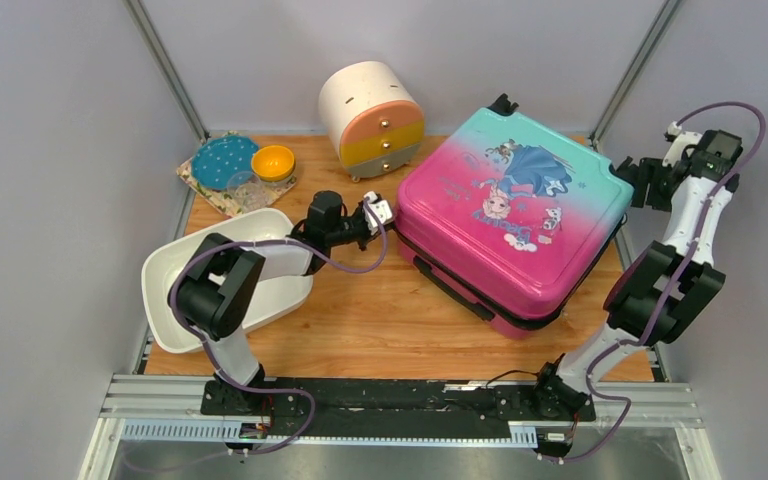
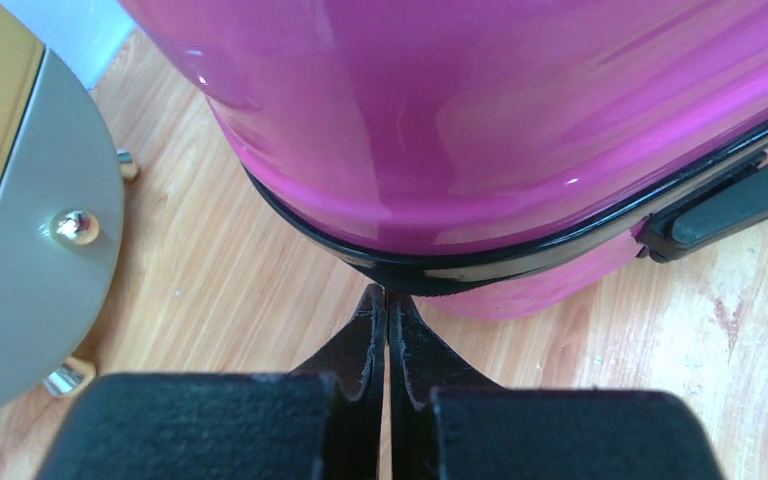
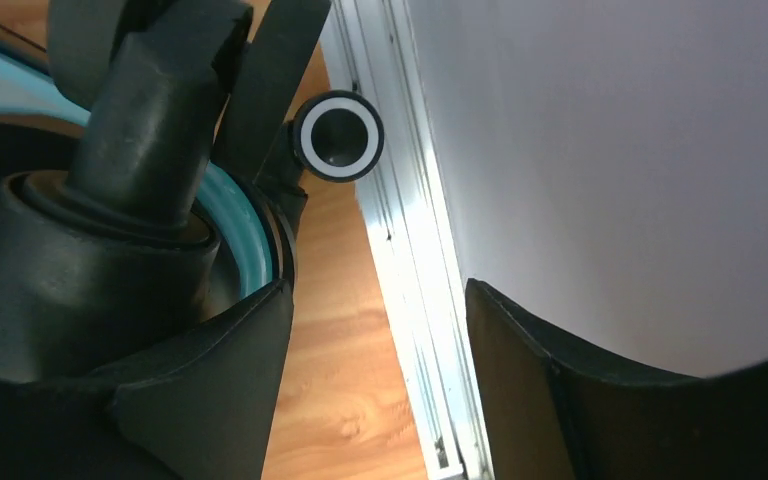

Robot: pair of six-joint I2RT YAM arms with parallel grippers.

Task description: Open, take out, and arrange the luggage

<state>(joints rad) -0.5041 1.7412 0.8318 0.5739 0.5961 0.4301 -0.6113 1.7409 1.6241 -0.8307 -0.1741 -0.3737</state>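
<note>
Top view: luggage (image 1: 513, 215), closed, flat on table (image 1: 380, 320); left gripper (image 1: 378, 212) at its left edge, right gripper (image 1: 632, 180) at its far right corner

Left wrist: left gripper (image 2: 387, 300) pressed together, tips at luggage (image 2: 480, 110) black seam; drawer cabinet (image 2: 30, 230) to its left

Right wrist: right gripper (image 3: 375, 300) spread; luggage wheel (image 3: 337, 136) just ahead, teal shell (image 3: 250, 240) beside the left finger

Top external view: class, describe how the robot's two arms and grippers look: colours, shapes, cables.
Both the left arm and right arm have chunky black joint housings joined by white links, each with a purplish-grey cable looping alongside. The left gripper and right gripper have black, tapered fingers.
</note>
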